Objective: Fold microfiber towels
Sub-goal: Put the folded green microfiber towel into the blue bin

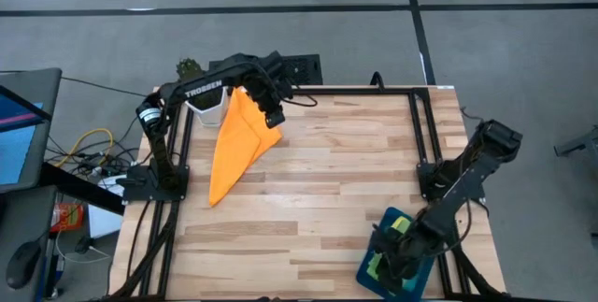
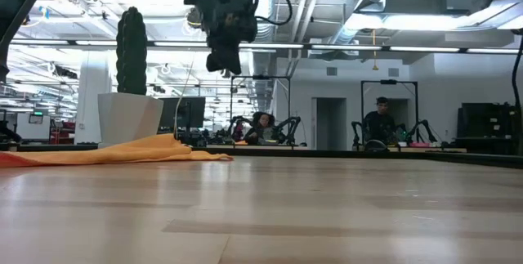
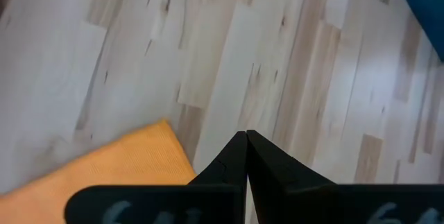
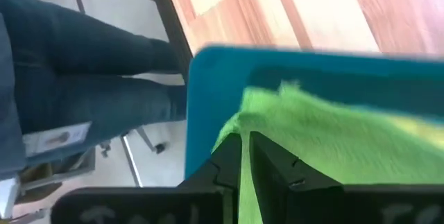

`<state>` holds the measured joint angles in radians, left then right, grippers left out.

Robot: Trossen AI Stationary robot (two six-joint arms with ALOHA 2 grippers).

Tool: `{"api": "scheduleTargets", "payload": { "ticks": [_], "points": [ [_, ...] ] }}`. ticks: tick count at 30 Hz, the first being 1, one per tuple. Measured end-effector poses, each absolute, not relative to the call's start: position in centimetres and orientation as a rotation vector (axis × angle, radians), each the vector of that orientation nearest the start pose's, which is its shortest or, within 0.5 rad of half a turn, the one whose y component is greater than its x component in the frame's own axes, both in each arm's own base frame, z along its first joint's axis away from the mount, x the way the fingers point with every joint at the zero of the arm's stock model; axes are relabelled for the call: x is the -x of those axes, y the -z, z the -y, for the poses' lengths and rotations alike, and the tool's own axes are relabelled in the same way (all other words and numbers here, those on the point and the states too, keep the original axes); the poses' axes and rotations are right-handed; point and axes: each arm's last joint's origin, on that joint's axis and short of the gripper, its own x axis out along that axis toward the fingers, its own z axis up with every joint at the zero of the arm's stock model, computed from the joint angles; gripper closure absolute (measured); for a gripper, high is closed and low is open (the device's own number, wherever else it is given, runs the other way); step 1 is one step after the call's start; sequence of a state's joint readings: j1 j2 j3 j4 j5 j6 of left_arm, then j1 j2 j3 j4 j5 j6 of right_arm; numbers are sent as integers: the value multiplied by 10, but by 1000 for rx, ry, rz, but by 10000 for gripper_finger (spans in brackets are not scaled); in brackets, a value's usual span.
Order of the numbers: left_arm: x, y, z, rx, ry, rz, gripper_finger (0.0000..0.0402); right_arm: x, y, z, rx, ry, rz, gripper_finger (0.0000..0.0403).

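Note:
An orange towel [image 1: 238, 148] lies folded into a long pointed shape at the table's far left, flat on the wood [image 2: 122, 151]. My left gripper [image 1: 275, 117] hangs shut above the towel's far right edge, clear of it [image 3: 246, 137]; the low view shows it high over the table [image 2: 222, 58]. A teal tray [image 1: 364, 272] sits at the near right corner with a green towel [image 4: 333, 134] in it. My right gripper [image 4: 245, 156] is down in the tray, shut on that green towel. My right gripper pinches the green towel between its two fingers at an edge of the cloth [image 4: 244, 123], near one wall of the tray. The fingers slant down from above. The rest of the towel lies in the tray. One layer or several, I cannot tell.
A plant [image 2: 131, 51] in a white pot [image 1: 207, 110] stands at the far left edge beside the orange towel. A person's legs [image 4: 69, 85] stand just off the table's near right corner. The middle of the wooden tabletop [image 1: 336, 180] is bare.

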<state>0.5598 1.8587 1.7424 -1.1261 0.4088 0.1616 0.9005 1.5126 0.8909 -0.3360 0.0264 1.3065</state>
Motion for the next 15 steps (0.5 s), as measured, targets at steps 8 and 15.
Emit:
{"api": "scheduleTargets", "payload": {
  "ticks": [8,15],
  "points": [
    [-321,-299,-188,439,-33,-1131,402,-193,-164,-230,-659,-28,-1339,349],
    [-315,-299,-184,484,-16,-1180,401,-187,-182,-228,-709,-68,-1305,349]
  ]
}}
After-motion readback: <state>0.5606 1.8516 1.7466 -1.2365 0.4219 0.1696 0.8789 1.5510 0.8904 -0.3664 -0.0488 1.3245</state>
